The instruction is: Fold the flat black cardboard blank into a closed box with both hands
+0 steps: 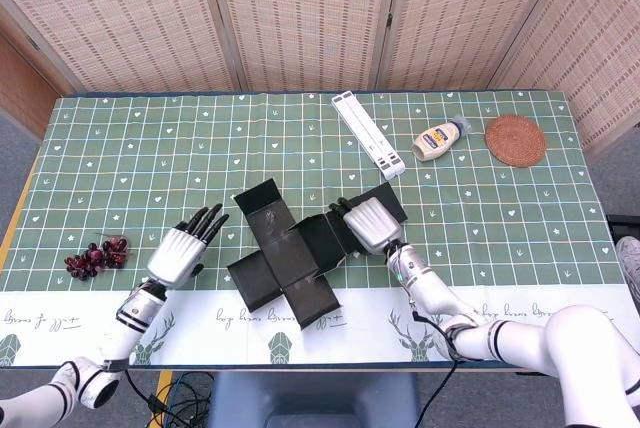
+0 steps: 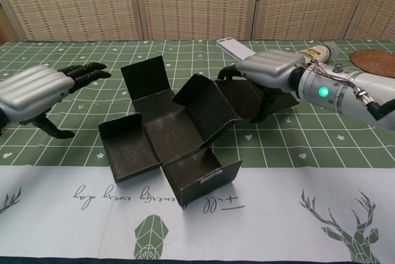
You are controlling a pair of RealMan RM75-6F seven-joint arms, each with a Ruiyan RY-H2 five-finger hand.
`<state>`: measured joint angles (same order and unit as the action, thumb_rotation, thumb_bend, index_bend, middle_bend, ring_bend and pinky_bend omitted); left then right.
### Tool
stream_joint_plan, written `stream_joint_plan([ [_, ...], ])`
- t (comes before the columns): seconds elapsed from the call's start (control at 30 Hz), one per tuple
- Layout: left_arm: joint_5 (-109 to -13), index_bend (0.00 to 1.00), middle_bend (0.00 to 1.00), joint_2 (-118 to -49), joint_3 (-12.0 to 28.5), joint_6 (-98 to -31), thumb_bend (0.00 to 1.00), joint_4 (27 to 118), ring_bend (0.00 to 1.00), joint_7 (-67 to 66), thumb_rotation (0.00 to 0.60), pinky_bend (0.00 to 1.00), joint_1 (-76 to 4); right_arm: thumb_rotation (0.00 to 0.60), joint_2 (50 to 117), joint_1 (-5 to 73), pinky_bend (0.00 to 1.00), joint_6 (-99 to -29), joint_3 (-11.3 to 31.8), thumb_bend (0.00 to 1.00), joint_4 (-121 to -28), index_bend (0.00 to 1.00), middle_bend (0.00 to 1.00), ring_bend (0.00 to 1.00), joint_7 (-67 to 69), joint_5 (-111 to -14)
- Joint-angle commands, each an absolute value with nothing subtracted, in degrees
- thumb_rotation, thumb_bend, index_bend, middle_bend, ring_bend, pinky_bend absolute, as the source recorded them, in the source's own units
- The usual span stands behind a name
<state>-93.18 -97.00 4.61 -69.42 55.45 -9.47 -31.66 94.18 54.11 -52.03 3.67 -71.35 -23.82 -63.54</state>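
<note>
Cardboard blank lay part-folded near the table's front edge, my right hand gripping its right-side flap while my left hand, fingers spread and holding nothing, hovered just left of it, the nearer hand for the left flap.

Left hand low, palm down, fingers spread — right hand flat, fingers curled forward

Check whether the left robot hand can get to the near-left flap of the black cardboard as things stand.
Probably yes. The left robot hand is open just left of the cardboard, and only bare tablecloth lies between them. The grapes sit behind it, out of the path.
</note>
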Motion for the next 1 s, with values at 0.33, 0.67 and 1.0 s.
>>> stream_joint_plan([
  [0.33, -93.06, 0.0, 0.0, -102.89, 3.62, -70.26, 0.06, 49.19, 0.05, -8.18, 0.6, 0.48, -33.51, 0.6, 94.19, 53.04, 1.0, -51.17, 5.24, 0.3, -71.59, 0.22, 0.41, 0.83, -24.06, -64.43],
  [0.67, -93.63, 0.0, 0.0, -105.75, 3.07, -72.59, 0.06, 49.28, 0.05, -3.73, 0.6, 0.47, -34.21, 0.6, 94.54, 53.04, 1.0, -49.49, 6.63, 0.3, -71.38, 0.22, 0.41, 0.83, -24.66, -64.03],
  [1.0, -94.45, 0.0, 0.0, -106.8, 2.39, -74.16, 0.06, 51.17, 0.05, 1.8, 0.6, 0.46, -34.94, 0.6, 93.59, 54.16, 1.0, -45.93, 7.75, 0.31, -72.52, 0.22, 0.41, 0.83, -25.12, -62.89],
])
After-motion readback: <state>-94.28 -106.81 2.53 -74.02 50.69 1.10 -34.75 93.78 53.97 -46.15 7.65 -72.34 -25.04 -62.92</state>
